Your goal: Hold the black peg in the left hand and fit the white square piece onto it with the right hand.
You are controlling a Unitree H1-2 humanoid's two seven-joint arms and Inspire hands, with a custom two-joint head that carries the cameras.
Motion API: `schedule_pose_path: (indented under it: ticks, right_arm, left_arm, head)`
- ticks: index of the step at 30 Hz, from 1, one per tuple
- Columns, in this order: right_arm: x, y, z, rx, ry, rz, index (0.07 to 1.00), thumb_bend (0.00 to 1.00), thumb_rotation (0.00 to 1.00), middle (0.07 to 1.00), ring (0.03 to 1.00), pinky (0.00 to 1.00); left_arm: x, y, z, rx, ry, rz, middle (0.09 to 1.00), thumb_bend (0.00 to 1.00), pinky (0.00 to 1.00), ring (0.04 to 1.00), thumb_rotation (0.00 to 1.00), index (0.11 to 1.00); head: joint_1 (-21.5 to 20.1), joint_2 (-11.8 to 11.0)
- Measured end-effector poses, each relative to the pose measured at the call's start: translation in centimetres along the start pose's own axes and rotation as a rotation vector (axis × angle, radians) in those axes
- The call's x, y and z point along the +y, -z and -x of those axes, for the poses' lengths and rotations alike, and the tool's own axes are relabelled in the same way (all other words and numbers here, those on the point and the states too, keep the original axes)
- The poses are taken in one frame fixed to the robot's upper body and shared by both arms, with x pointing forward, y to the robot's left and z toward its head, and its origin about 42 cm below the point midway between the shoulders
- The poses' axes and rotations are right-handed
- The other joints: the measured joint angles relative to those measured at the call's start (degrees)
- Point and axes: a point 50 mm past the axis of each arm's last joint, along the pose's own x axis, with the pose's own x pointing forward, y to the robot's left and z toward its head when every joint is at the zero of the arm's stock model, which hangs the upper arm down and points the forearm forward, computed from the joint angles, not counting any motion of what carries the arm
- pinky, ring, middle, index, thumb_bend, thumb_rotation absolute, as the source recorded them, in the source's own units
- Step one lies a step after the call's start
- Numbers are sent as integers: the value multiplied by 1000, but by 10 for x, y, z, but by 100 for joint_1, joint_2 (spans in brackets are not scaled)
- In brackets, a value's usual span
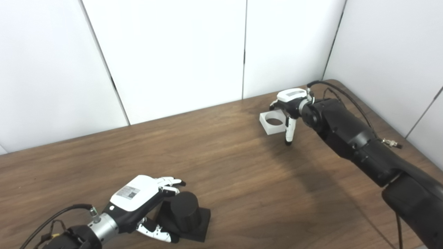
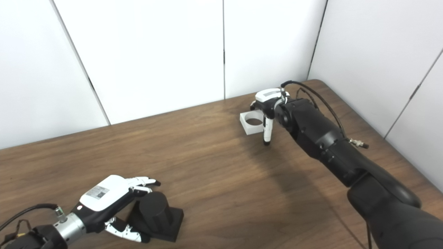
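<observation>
The left hand (image 1: pixel 138 202) has its fingers (image 1: pixel 171 181) extended and slightly apart, reaching past the far side of the black peg (image 1: pixel 185 211), while the thumb (image 1: pixel 157 233) lies along the near left edge of the peg's square base. The fingers sit just beside the peg without closing on it, and the peg stands upright on the table (image 1: pixel 221 166) at the near left. The left forearm enters from the bottom left corner with a cable looping beside it. The right hand (image 1: pixel 289 107) hangs over the right edge of the white square piece (image 1: pixel 273 122), with one finger (image 1: pixel 289 133) pointing down just beside the piece's near right corner. Contact between the remaining fingers and the piece cannot be determined. The piece lies flat on the table at the far right, its round hole facing up, well apart from the peg. The black right arm (image 1: pixel 356 141) extends from the bottom right corner.
</observation>
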Motion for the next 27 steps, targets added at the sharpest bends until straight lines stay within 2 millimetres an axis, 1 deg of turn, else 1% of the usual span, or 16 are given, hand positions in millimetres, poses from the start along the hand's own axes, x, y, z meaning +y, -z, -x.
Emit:
schedule_pose_path:
  ticks: [8, 9, 12, 13, 14, 15, 16, 18, 23, 27]
  right_arm:
    - [3, 2, -4, -3, 21, -22, 714, 816, 154, 902, 887, 747]
    - [4, 2, -4, -5, 20, -24, 688, 807, 156, 894, 888, 749]
    - [4, 2, -5, -12, 25, -20, 660, 791, 152, 883, 883, 757]
    - [4, 2, -5, -12, 28, -20, 632, 780, 141, 869, 879, 768]
    - [4, 2, -5, -12, 29, -21, 564, 654, 141, 857, 874, 775]
    - [4, 3, -5, -13, 30, -22, 521, 576, 141, 846, 867, 777]
    - [4, 3, -5, -15, 32, -22, 506, 550, 141, 837, 858, 770]
    - [4, 3, -5, -23, 34, -18, 491, 527, 142, 824, 845, 762]
    - [4, 2, -5, -32, 48, -16, 484, 520, 141, 769, 800, 731]
    - [4, 3, -5, -41, 56, -15, 484, 519, 141, 766, 797, 721]
  left_arm:
    - [-1, 0, 1, 8, 3, 4, 883, 524, 759, 894, 61, 491]
    - [-1, -1, 1, 9, 3, 5, 884, 524, 759, 895, 62, 492]
    - [-1, -1, 1, 13, 3, 6, 885, 524, 758, 896, 61, 491]
    - [-1, -1, 1, 13, 4, 7, 885, 524, 758, 896, 61, 491]
    - [-1, -1, 1, 13, 4, 7, 883, 524, 755, 894, 61, 491]
    - [-1, -1, 1, 13, 4, 7, 882, 524, 753, 892, 61, 491]
    - [-1, -1, 1, 13, 4, 7, 881, 524, 754, 891, 61, 491]
    - [-1, -1, 1, 14, 4, 7, 881, 524, 762, 892, 61, 491]
    - [-2, -1, 1, 15, 3, 10, 883, 524, 762, 895, 61, 491]
    - [-2, -2, 2, 15, 4, 12, 883, 524, 765, 897, 61, 491]
  head:
    - [26, 35]
    - [26, 35]
    - [26, 44]
    - [26, 53]
    - [26, 61]
    - [26, 62]
    - [26, 62]
    - [44, 70]
    - [70, 79]
    - [79, 79]
